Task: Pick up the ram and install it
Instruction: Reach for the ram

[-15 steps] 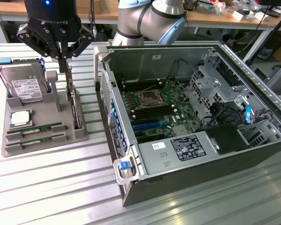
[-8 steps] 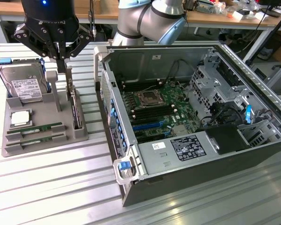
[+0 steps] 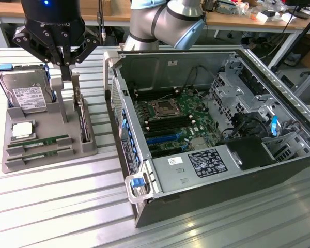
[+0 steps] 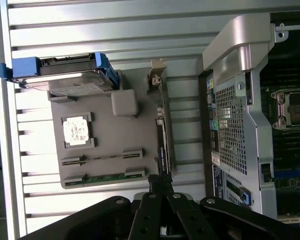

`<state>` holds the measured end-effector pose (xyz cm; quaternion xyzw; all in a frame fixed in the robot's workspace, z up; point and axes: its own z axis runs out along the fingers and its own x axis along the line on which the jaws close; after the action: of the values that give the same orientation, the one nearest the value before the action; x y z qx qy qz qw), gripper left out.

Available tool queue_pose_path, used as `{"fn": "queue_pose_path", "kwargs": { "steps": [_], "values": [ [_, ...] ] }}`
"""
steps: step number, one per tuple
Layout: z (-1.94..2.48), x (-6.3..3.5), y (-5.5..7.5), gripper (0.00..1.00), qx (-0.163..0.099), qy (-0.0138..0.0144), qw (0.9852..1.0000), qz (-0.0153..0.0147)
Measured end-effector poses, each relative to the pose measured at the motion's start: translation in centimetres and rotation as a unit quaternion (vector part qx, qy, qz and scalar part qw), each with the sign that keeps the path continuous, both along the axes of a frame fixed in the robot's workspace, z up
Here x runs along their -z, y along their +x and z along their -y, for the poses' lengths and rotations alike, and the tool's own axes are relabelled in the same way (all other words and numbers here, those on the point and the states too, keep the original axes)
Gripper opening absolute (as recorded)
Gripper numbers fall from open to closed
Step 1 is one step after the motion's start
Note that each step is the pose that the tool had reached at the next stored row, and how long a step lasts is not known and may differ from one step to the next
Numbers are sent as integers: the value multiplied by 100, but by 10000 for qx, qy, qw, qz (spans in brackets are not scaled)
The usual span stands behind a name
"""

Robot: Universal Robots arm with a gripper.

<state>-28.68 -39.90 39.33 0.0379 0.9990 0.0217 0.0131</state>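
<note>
Hovering over the gray tray, the end effector has its fingers pressed together and carries nothing. Its tips hang above the upright expansion card. The ram lies in a slot along the tray's front edge, a second stick just beside it, near the processor. The open computer case sits on the worktop to the exterior view's right.

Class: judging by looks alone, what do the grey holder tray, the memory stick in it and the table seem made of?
Tray: matte grey plastic, probably; dull, uniform, moulded shapes.
Memory stick: green circuit board, judging by colour and thinness.
Table: bare metal, likely aluminium; shiny ribbed slats.
</note>
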Motion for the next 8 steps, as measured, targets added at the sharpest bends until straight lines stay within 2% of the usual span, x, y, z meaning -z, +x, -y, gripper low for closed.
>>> {"fn": "queue_pose_path", "kwargs": {
  "steps": [8],
  "values": [
    [0,0,-47,10,0,0,10000,0]
  ]
}}
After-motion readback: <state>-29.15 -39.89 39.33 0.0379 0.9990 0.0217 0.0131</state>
